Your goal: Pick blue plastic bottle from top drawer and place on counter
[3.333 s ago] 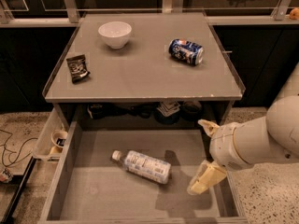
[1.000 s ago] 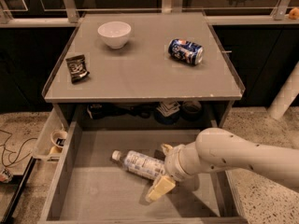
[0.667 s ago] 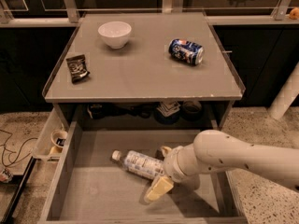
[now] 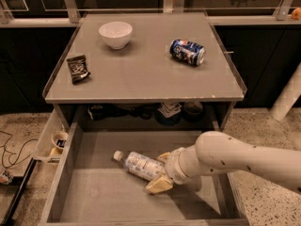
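The blue plastic bottle (image 4: 139, 165), clear with a white cap and a white label with blue print, lies on its side in the middle of the open top drawer (image 4: 94, 197), cap pointing to the back left. My gripper (image 4: 162, 171) is down in the drawer at the bottle's bottom end. Its two yellowish fingers (image 4: 159, 185) stand one on each side of the bottle, still open around it. The white arm reaches in from the right. The grey counter (image 4: 141, 74) is above the drawer.
On the counter stand a white bowl (image 4: 115, 34) at the back left, a dark snack packet (image 4: 78, 68) at the left and a blue soda can (image 4: 187, 52) on its side at the right. A small whitish side tray (image 4: 52, 140) holds a cup left of the drawer.
My arm has moved left from the drawer's right side to the bottle, and the fingers now straddle its bottom end. The bottle has not moved.
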Motion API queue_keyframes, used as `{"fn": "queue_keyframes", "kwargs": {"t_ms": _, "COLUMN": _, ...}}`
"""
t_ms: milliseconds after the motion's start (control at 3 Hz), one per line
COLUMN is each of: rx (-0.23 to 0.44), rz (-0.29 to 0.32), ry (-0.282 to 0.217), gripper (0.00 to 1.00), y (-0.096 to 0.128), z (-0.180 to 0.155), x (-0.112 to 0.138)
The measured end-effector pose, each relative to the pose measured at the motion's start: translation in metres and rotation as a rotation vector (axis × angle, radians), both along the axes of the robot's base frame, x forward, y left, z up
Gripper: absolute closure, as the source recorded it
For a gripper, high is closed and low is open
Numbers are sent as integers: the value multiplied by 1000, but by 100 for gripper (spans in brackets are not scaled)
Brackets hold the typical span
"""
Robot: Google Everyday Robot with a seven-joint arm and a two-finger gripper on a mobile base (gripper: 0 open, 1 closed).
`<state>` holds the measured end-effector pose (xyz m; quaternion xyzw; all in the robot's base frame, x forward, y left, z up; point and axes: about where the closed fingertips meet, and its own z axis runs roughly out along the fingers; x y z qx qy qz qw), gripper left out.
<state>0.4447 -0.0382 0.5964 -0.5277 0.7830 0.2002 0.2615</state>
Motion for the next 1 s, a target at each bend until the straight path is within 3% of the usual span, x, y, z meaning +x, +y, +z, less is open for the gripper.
{"fn": "queue_keyframes", "kwargs": {"t_ms": 667, "rx": 0, "rz": 0, "ry": 0, "gripper": 89, "y": 0, "z": 0, "x": 0}}
{"fn": "queue_keyframes", "kwargs": {"t_ms": 1000, "rx": 8, "rz": 11, "ry": -4, "gripper": 100, "y": 1, "z": 3, "x": -2}}
